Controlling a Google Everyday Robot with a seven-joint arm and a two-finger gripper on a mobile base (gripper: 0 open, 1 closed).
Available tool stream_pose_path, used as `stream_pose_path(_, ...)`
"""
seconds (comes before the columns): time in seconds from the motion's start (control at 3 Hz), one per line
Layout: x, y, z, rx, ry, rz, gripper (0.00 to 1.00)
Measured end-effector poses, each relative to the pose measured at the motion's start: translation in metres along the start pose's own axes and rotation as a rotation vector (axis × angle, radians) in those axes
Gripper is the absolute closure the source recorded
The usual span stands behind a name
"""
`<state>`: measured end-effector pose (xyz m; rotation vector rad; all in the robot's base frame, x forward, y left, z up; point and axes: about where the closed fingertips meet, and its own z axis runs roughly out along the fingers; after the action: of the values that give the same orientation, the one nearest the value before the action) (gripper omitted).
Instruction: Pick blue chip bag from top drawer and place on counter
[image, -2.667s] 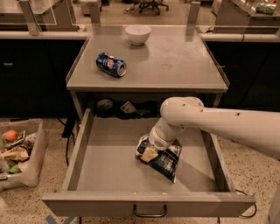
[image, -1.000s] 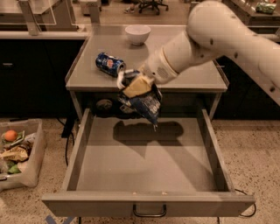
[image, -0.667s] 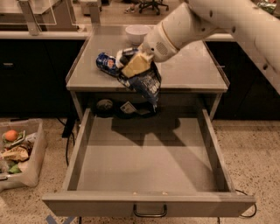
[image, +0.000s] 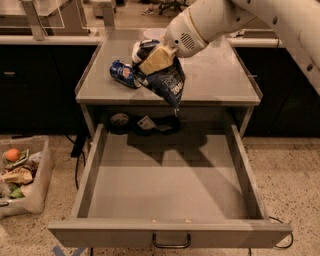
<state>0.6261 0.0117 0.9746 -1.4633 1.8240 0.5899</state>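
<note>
We count one soda can (image: 122, 73), one blue chip bag (image: 169, 85), one top drawer (image: 165, 192).
The can lies by the counter's (image: 220, 75) left edge; beside it the gripper (image: 154, 58), clamped on the bag, holds it over the front edge.

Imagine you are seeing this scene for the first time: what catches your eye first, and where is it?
The white arm reaching in from the upper right draws the eye first, its gripper above the counter, shut on the blue chip bag that dangles from it. Below, the top drawer stands pulled wide open, and a blue soda can lies on its side on the counter just left of the bag.
</note>
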Motion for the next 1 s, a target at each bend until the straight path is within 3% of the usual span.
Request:
stream_pose_path(0.33, 0.015, -0.033, 0.017, 0.019, 0.061, 0.031, 1.00)
stream_pose_path(0.67, 0.066, -0.095, 0.054, 0.037, 0.178, 0.132, 1.00)
stream_pose_path(1.0, 0.113, -0.137, 0.078, 0.049, 0.265, 0.213, 1.00)
